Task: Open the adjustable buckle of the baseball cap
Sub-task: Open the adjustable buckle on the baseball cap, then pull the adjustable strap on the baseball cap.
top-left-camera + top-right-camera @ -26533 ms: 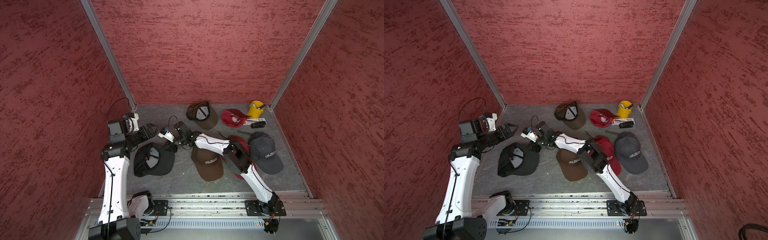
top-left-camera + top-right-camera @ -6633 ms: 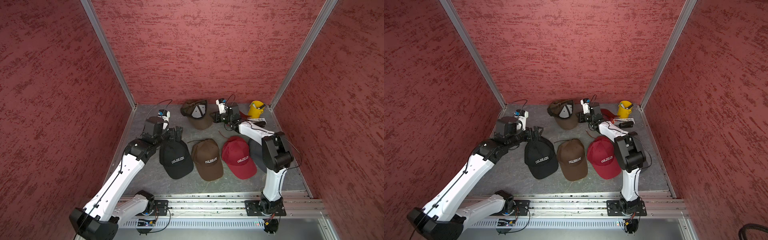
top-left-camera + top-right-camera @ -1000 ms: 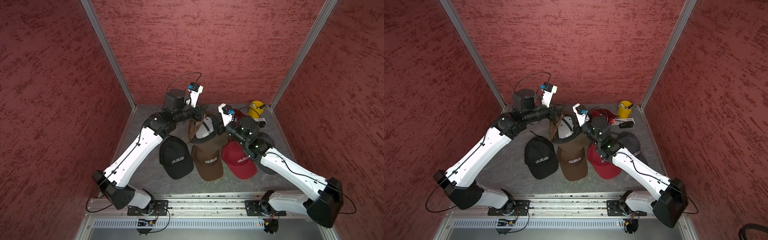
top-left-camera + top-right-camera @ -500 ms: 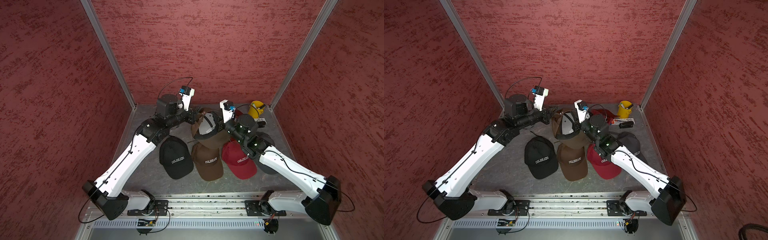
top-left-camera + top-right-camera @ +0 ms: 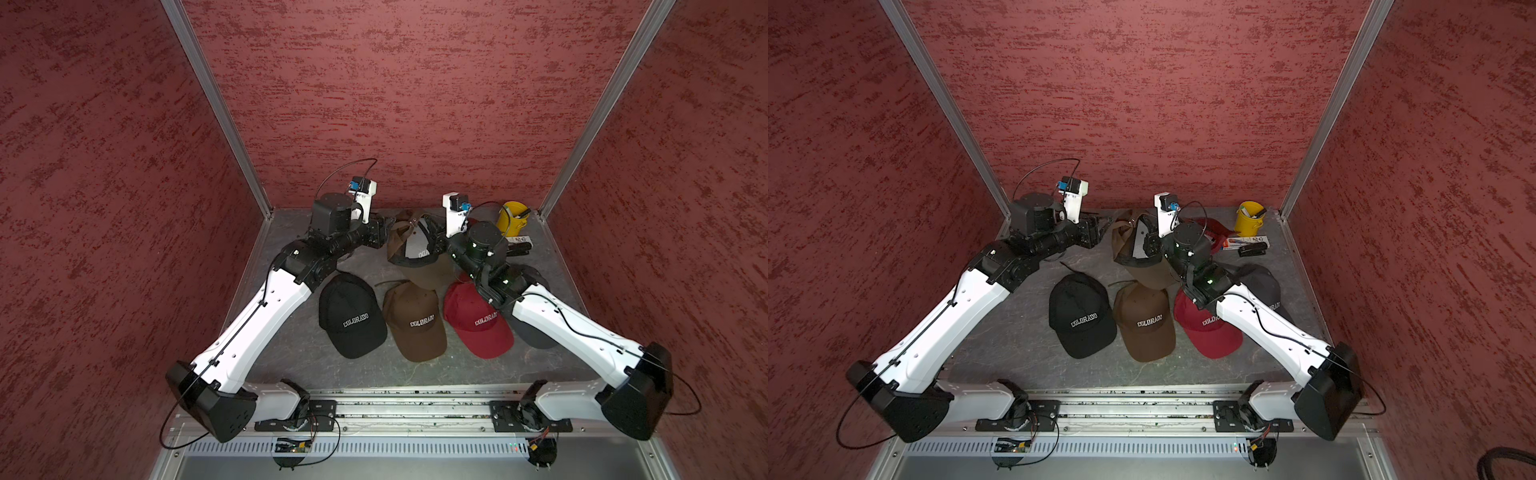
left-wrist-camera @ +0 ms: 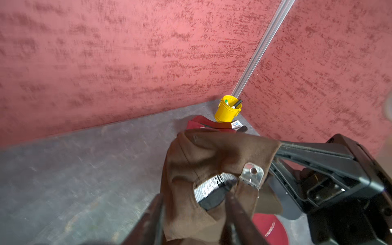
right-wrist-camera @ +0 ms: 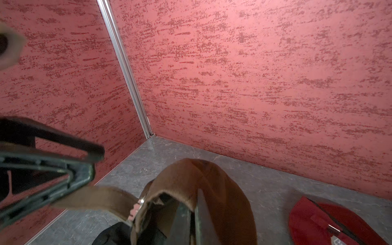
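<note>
Held the upturned brown cap (image 5: 415,253) by its rim in the clenched right pincer (image 7: 193,209), raised over the grey surface (image 5: 299,345) behind four caps (image 5: 415,320) lying in a row. Stood the left pincer (image 6: 193,196) released, fingers (image 6: 152,214) spread, just beside the cap's silver buckle (image 6: 252,176) and strap (image 7: 95,201).

L arm (image 5: 266,316) & R arm (image 5: 573,328): white shells, black joints, thin black cables, dark fingers (image 6: 239,220).
</note>
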Tool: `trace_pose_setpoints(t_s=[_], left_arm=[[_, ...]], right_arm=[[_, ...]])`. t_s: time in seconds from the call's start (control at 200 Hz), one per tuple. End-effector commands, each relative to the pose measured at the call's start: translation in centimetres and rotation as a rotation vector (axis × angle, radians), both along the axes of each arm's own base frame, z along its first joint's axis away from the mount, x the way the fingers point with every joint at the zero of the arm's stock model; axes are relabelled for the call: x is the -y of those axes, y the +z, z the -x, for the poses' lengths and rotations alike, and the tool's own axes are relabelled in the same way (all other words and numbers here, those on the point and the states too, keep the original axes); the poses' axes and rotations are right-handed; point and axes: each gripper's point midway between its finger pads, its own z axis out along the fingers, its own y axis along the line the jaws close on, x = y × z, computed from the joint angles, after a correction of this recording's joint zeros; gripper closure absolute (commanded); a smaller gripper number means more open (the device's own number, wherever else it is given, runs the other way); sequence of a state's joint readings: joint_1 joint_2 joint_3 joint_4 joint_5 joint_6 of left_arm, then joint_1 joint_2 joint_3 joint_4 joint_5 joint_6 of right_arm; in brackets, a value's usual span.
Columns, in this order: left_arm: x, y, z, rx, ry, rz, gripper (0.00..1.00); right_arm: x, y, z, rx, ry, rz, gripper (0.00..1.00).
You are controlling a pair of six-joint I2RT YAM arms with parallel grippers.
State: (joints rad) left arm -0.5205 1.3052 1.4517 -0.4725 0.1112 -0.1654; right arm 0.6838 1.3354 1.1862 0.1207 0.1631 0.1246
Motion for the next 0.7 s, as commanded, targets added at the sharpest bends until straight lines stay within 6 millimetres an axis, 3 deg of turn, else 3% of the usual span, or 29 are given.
trace_pose_setpoints(t_s=[0.0, 0.09, 0.406, 0.561, 0.696], left_arm=[[-0.3, 2.6, 1.1, 0.101, -0.018, 0.052, 0.40], [-0.9, 3.0, 1.6, 0.144, -0.004, 0.060, 0.31], [-2.9, 3.3, 3.7, 0.255, 0.041, 0.093, 0.22], [-2.7, 2.9, 4.6, 0.282, 0.020, 0.069, 0.21], [-0.7, 2.4, 5.4, 0.313, -0.066, 0.012, 0.21]], right_arm=[[0.5, 3.0, -0.1, 0.045, -0.023, -0.059, 1.00], [0.3, 3.2, -0.1, 0.043, -0.015, -0.055, 1.00], [-0.7, 3.3, -0.3, 0.014, 0.031, -0.051, 1.00], [-1.5, 3.1, -0.5, -0.010, 0.059, -0.050, 1.00], [-2.0, 3.1, -0.3, -0.010, 0.083, -0.055, 1.00]])
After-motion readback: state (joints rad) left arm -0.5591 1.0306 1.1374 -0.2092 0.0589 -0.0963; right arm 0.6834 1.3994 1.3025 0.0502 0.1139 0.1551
